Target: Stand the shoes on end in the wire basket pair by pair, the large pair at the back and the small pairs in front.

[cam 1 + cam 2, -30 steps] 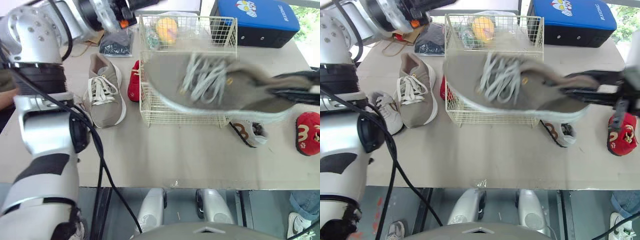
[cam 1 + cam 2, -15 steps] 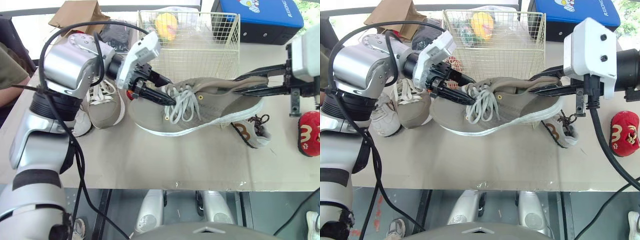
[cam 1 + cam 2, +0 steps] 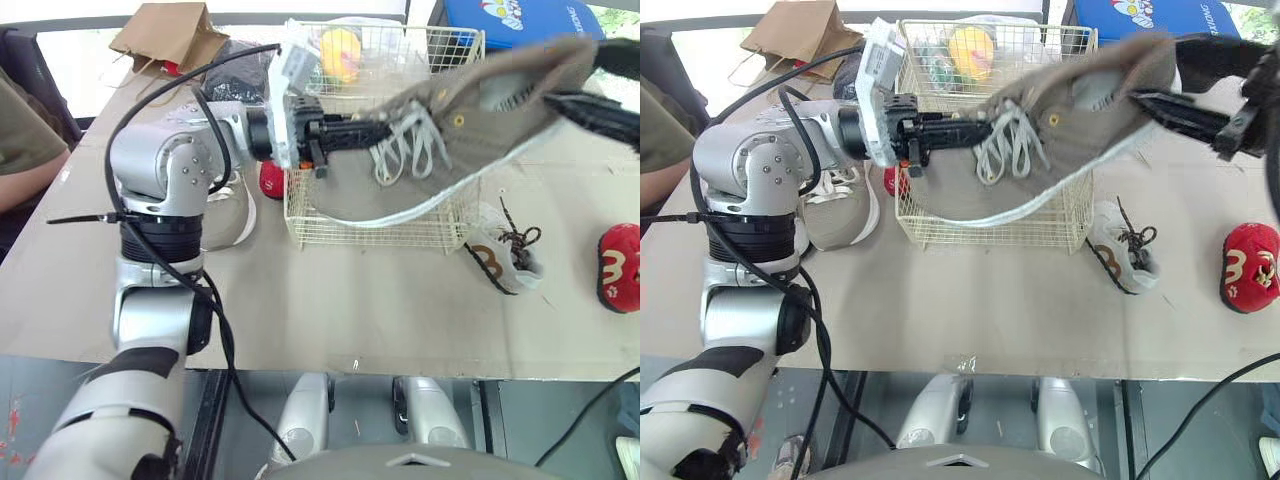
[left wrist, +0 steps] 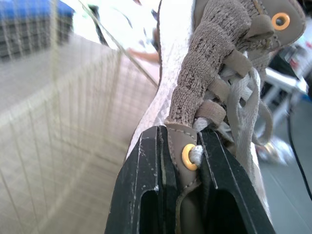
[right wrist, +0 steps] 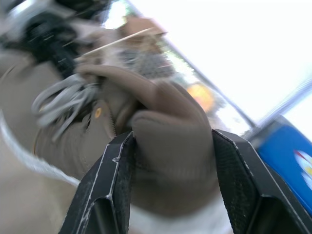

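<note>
1. Now, your large shoe (image 3: 470,110) is off the table (image 3: 350,310), held in your left gripper over the wire basket (image 3: 370,225). Its heel is high toward your right and its toe is low, by the basket's left front corner. You cannot tell whether the toe is already inside the wires.
2. Your left gripper (image 4: 181,146) is pinched narrow on the eyelet edge beside the laces. Your right gripper (image 5: 171,151) is open around the heel collar.
3. With the heel let go, the lace grip seems to carry the weight.
4. The steep tilt suits the job, since this shoe has to stand on end, and as one of the large pair it belongs at the back.
5. Waiting on the table:
   - its mate (image 3: 840,205), left of the basket and partly behind your left arm;
   - a small red shoe (image 3: 270,178), just beside the basket's left wall;
   - a small white shoe (image 3: 500,255), near its right front corner;
   - another red shoe (image 3: 620,265), well apart on the right.
6. Half a second ago the shoe lay nearly level and low, in front of the basket. It is now lifted, tipped heel-up and carried over the basket, with your left gripper newly closed on it and your right one opened. The head view is essentially unchanged, so don't read the table shoes as having moved.
</note>
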Controlling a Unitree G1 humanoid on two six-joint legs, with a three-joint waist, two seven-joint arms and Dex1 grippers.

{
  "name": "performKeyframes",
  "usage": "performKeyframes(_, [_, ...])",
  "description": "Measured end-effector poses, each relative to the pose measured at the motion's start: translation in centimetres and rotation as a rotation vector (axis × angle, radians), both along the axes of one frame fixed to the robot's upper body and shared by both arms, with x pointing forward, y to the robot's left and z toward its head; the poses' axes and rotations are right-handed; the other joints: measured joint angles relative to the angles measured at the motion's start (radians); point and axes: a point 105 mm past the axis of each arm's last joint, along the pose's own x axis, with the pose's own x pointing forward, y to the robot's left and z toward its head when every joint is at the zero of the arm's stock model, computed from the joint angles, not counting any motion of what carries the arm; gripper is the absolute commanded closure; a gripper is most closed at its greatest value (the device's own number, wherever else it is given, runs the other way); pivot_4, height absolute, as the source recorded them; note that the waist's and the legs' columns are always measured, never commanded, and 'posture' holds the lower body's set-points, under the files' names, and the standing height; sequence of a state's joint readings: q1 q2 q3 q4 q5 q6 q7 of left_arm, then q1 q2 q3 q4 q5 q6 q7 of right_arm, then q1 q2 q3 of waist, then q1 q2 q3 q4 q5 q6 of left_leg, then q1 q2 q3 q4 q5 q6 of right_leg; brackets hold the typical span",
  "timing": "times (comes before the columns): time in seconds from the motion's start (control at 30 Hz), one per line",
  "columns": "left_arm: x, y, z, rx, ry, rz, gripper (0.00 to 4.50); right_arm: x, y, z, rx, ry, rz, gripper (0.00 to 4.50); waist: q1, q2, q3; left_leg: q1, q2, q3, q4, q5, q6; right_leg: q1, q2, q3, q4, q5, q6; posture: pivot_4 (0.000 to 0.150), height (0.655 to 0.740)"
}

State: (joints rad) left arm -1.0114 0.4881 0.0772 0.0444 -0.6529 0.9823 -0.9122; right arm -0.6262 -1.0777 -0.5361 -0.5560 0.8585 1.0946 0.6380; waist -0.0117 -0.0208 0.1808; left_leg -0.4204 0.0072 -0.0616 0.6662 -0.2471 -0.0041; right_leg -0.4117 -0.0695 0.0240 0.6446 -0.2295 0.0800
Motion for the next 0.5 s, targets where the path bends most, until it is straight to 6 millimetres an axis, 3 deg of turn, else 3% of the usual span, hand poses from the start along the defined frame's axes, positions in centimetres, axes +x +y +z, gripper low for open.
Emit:
performKeyframes(0.1, [0.7,1.1,2.7,-0.133,-0.123,0.123,4.31,0.8,-0.7,-1.3,0.170,0.073,-0.048,2.25,-0.004,-0.001,-0.001,0.004,0.000,0.002,-0.002,0.000,0.000,0.002,0.000,0.003,0.001,0.000,0.000,0.150,0.7400])
performKeyframes(0.17, [0.7,0.4,3.5,-0.198,-0.180,0.156,4.31,1.3,0.3,-2.7,0.273,0.131,-0.022,2.25,0.000,-0.001,-0.001,0.004,0.000,0.002,-0.002,0.000,0.000,0.002,0.000,0.002,0.000,0.000,0.000,0.150,0.7400])
performKeyframes(0.33, [1.1,0.0,2.8,-0.219,-0.213,0.213,4.31,2.7,3.7,-4.1,0.432,0.181,0.032,2.25,-0.002,-0.002,-0.001,0.003,-0.001,0.002,-0.001,0.002,-0.003,0.002,-0.001,0.003,0.001,0.000,0.000,0.150,0.7400])
performKeyframes(0.47, [0.9,-0.3,2.2,-0.196,-0.297,0.250,4.31,4.3,6.7,-3.6,0.532,0.194,0.047,2.25,-0.004,-0.002,-0.001,0.004,-0.001,0.002,-0.002,0.002,-0.003,0.001,0.000,0.003,0.001,0.000,0.000,0.150,0.7400])
performKeyframes(0.5, [0.8,-0.1,2.1,-0.196,-0.310,0.258,4.31,4.5,7.1,-3.3,0.560,0.196,0.056,2.00,-0.005,-0.002,-0.001,0.004,-0.001,0.002,-0.003,0.002,-0.003,0.001,0.000,0.003,0.001,0.000,0.000,0.150,0.7400])
